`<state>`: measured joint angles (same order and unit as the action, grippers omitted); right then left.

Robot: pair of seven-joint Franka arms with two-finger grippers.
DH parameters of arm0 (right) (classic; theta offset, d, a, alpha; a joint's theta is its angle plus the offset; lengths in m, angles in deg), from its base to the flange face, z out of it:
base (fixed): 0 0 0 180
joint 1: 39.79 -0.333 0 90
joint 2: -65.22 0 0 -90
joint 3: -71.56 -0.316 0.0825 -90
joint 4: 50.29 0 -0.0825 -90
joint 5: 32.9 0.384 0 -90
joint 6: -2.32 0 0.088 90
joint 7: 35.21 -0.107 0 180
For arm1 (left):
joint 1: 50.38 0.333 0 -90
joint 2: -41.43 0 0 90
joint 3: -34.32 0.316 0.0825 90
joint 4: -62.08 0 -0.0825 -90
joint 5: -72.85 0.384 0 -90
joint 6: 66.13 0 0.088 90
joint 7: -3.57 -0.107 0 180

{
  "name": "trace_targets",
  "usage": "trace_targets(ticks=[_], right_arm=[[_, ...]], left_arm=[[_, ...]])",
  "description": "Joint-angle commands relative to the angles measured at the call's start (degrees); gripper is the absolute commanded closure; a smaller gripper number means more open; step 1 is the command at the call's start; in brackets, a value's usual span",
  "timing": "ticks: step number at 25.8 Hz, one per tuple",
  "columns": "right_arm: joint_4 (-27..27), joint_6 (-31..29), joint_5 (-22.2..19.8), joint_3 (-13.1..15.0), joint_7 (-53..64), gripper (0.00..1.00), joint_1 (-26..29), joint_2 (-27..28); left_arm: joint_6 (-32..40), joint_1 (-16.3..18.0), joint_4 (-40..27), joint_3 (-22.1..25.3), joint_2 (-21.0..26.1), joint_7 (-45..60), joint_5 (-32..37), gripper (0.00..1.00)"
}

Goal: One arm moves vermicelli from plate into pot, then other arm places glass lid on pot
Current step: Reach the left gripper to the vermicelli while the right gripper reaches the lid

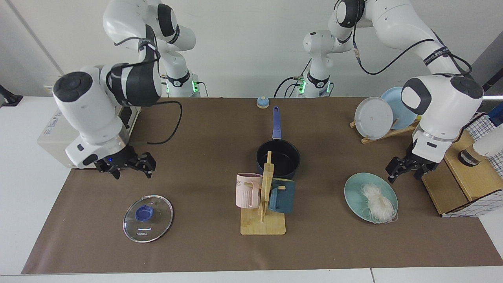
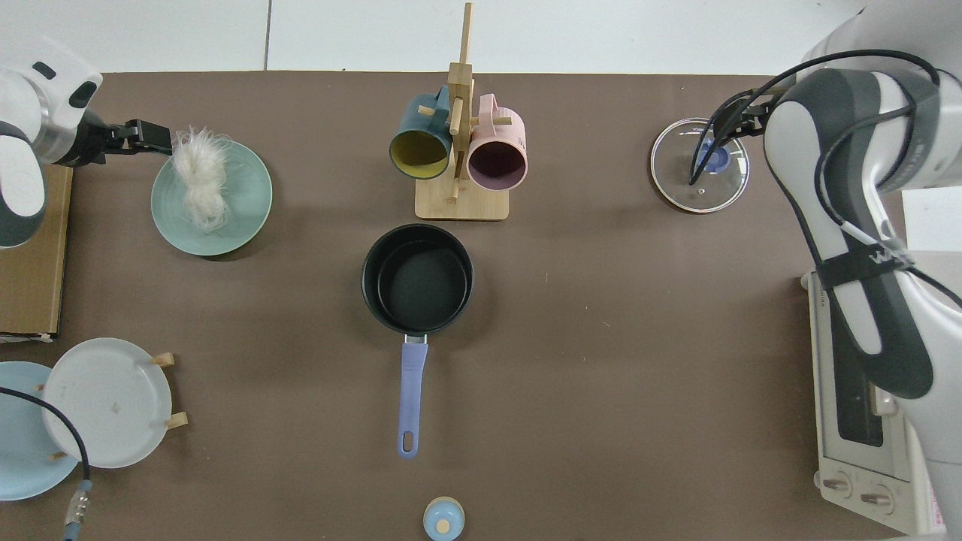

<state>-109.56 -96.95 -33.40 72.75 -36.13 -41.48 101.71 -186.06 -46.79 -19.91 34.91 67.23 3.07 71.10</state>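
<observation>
Brown-covered tabletop (image 1: 188, 251) carries, beneath the spread, empty right end effector (image 1: 129, 169), a clear metal-rimmed glass lid (image 1: 147, 218), then the dark blue-handled pot (image 1: 278, 157), then whitish vermicelli (image 1: 378, 203) on a teal-green plate (image 1: 353, 192) beside the open, empty left end effector (image 1: 406, 173)

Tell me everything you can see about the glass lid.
The glass lid is round, of clear glass with a metal rim, a blue centre knob and small white lettering. It lies flat, knob up, on the brown mat, far from the pot. Nothing touches it. The right claw hangs above the mat just behind it, empty.
</observation>
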Motion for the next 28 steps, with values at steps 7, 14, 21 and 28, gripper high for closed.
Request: trace_targets(ticks=[7,14,21,28], right_arm=[[6.4,-9.4,0.3,-0.5,2.4,0.01,1.0,12.8],[6.3,-11.1,0.5,-0.7,2.4,0.01,2.0,15.4],[5.8,-10.9,0.8,-0.5,2.3,0.01,2.0,15.0],[5.1,-10.4,1.0,-0.8,2.3,0.01,2.4,15.1]], left_arm=[[-7.7,-0.2,0.9,-0.8,7.2,7.1,1.2,0.0],[-10.9,-0.5,-0.8,-0.9,9.3,10.0,0.7,0.0],[-13.2,-0.8,-2.0,-1.5,10.8,10.0,0.5,0.0],[-11.9,-0.8,-3.0,-2.0,11.0,9.1,1.2,0.22]])
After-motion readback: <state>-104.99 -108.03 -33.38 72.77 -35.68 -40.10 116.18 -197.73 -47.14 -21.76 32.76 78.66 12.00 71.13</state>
